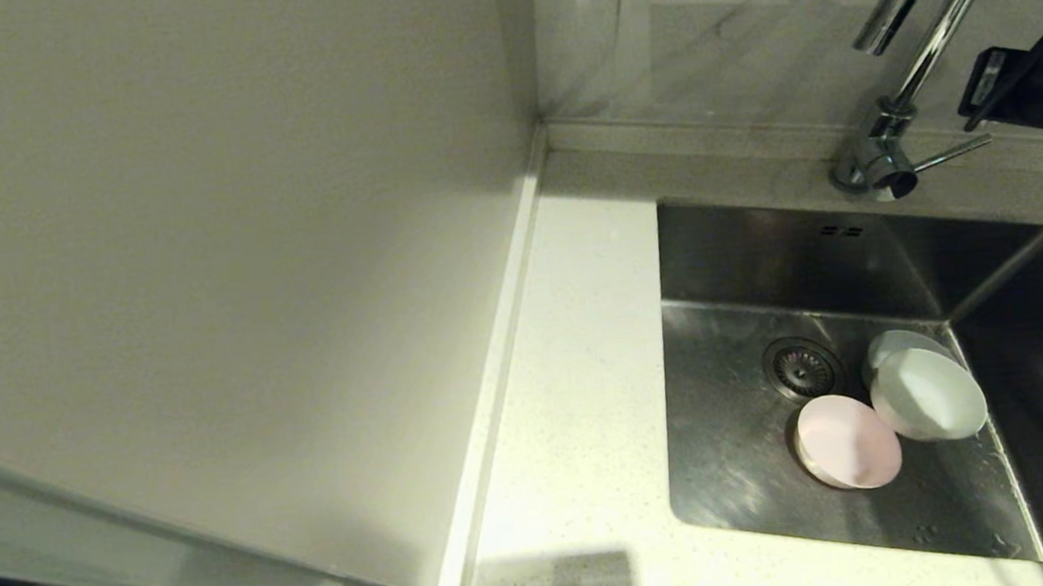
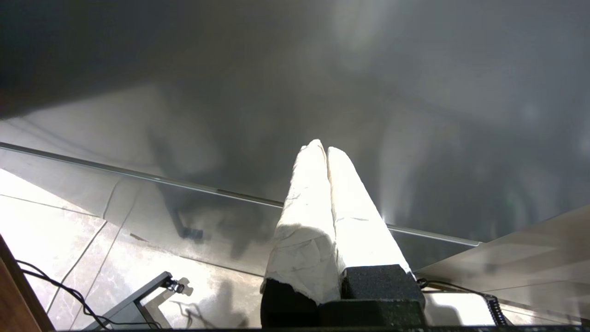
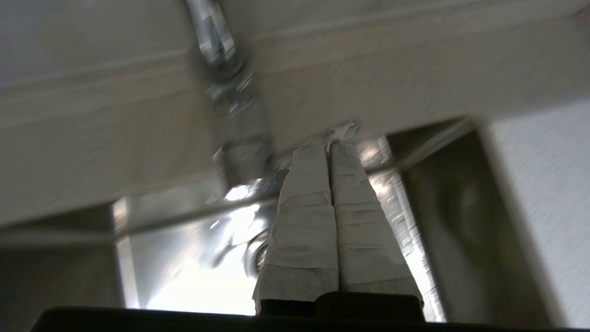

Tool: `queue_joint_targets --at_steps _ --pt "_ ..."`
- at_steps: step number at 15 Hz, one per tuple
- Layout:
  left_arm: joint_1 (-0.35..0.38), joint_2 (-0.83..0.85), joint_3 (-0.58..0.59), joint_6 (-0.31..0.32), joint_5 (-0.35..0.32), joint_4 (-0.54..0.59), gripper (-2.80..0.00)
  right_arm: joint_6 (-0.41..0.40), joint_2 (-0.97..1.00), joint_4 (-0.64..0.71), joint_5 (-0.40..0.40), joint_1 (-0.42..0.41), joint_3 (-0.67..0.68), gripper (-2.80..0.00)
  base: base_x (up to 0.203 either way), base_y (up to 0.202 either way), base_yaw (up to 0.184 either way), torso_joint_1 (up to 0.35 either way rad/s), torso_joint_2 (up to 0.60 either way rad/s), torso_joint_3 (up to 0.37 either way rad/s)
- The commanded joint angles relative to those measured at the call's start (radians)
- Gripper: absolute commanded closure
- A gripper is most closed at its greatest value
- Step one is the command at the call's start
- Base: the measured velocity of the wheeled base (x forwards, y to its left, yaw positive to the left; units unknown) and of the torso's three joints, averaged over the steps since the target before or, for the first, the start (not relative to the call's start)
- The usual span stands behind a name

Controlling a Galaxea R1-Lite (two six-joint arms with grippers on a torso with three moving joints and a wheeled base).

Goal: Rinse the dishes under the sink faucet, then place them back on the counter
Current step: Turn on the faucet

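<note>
Three dishes lie in the sink [image 1: 740,473], to the right of its drain [image 1: 801,366]. The pale pink bowl [image 1: 847,442] is nearest. The whitish-mint bowl [image 1: 928,393] leans on the pale blue-grey one [image 1: 895,343], which mostly hides behind it. The chrome faucet [image 1: 931,28] stands at the sink's back rim, its thin lever [image 1: 953,153] pointing right. My right arm [image 1: 1042,85] hovers just right of the faucet, above the lever. In the right wrist view my right gripper [image 3: 328,144] is shut and empty, its tips beside the blurred faucet [image 3: 230,106]. My left gripper [image 2: 322,148] is shut and empty, parked low, away from the sink.
The speckled counter [image 1: 570,403] runs along the sink's left and front. A plain cream wall panel [image 1: 194,267] closes off the left and a tiled backsplash [image 1: 697,27] the back. A steel edge [image 1: 128,580] crosses the lower left. The left wrist view shows floor tiles [image 2: 55,230] and cables.
</note>
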Motion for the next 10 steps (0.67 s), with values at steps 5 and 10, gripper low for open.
queue_joint_targets --at_steps 5,10 --pt "0.0 -0.003 0.0 -0.001 0.0 0.0 0.0 -0.056 0.161 -0.021 -0.063 -0.006 -0.176 0.0 0.0 0.0 0.0 0.0 0.0 0.0" --pt "-0.001 -0.003 0.0 -0.001 0.0 0.0 0.0 -0.087 0.214 -0.086 -0.075 -0.022 -0.176 0.0 0.0 0.0 0.0 0.0 0.0 0.0"
